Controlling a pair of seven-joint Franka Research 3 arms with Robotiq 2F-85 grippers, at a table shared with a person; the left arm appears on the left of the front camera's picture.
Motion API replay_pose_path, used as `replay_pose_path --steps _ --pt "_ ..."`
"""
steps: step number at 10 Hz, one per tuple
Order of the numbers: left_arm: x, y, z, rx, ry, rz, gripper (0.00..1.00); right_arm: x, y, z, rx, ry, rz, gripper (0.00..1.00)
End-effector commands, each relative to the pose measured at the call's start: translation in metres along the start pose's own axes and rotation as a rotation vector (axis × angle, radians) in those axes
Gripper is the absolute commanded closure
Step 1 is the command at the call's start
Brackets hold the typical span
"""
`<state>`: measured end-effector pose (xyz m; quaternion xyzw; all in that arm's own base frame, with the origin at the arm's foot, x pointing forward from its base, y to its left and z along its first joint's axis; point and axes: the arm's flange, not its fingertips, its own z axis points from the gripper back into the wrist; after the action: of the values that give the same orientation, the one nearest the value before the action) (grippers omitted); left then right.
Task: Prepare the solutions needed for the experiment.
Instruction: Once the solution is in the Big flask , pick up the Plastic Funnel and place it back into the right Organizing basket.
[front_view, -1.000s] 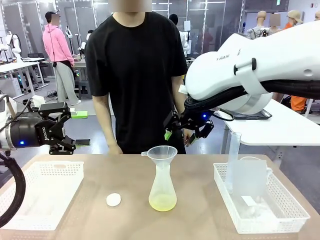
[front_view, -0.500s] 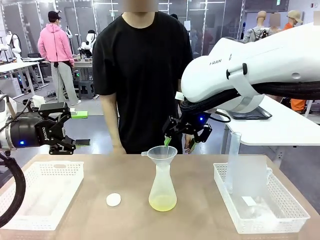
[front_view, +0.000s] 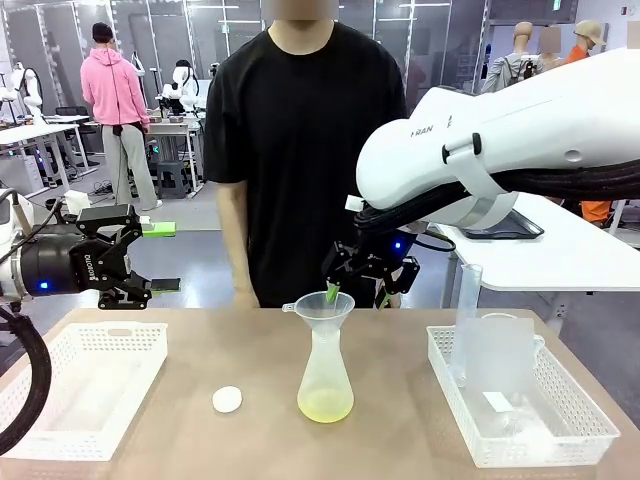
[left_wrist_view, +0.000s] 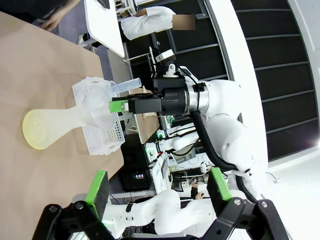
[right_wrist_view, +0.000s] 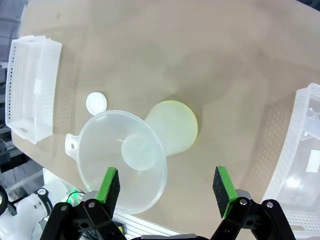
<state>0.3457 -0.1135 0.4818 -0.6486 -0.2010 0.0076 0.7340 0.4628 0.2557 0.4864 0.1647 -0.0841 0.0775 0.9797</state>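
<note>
A frosted conical flask (front_view: 325, 370) stands mid-table with a clear funnel (front_view: 321, 305) in its neck. The solutions (front_view: 325, 405) lie as a shallow yellow-green layer in its base, also seen from above (right_wrist_view: 172, 127) and sideways (left_wrist_view: 32, 131). My right gripper (front_view: 356, 295) hangs open just behind and above the funnel's rim; in its wrist view (right_wrist_view: 166, 185) the funnel (right_wrist_view: 122, 160) sits below its left finger. My left gripper (front_view: 165, 257) is open and empty, held above the table's left end, pointing right (left_wrist_view: 157, 187).
A small round white cap (front_view: 227, 399) lies left of the flask. An empty white basket (front_view: 80, 385) sits at the left, and a second basket (front_view: 520, 430) with a beaker and a measuring cylinder at the right. A person in black stands at the far edge.
My right gripper has dropped lower and slightly left, closer to the funnel's rim. The person has shifted a little to the right. The left arm is still.
</note>
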Motion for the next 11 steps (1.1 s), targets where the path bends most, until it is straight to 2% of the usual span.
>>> replay_pose_path --steps 1,5,7,11 --pt "-0.003 -0.001 -0.002 -0.027 -0.013 0.010 0.00 0.009 0.009 -0.006 -0.028 0.033 -0.020 0.06" --pt "-0.003 -0.001 -0.002 -0.027 -0.013 0.010 0.00 0.013 0.011 -0.016 -0.017 0.072 -0.019 0.08" --pt "-0.003 -0.001 -0.002 -0.027 -0.013 0.010 0.00 0.012 0.010 -0.017 -0.022 0.081 -0.022 0.20" --pt "-0.003 -0.001 -0.002 -0.027 -0.013 0.010 0.00 0.013 0.006 -0.015 -0.036 0.105 -0.037 0.57"
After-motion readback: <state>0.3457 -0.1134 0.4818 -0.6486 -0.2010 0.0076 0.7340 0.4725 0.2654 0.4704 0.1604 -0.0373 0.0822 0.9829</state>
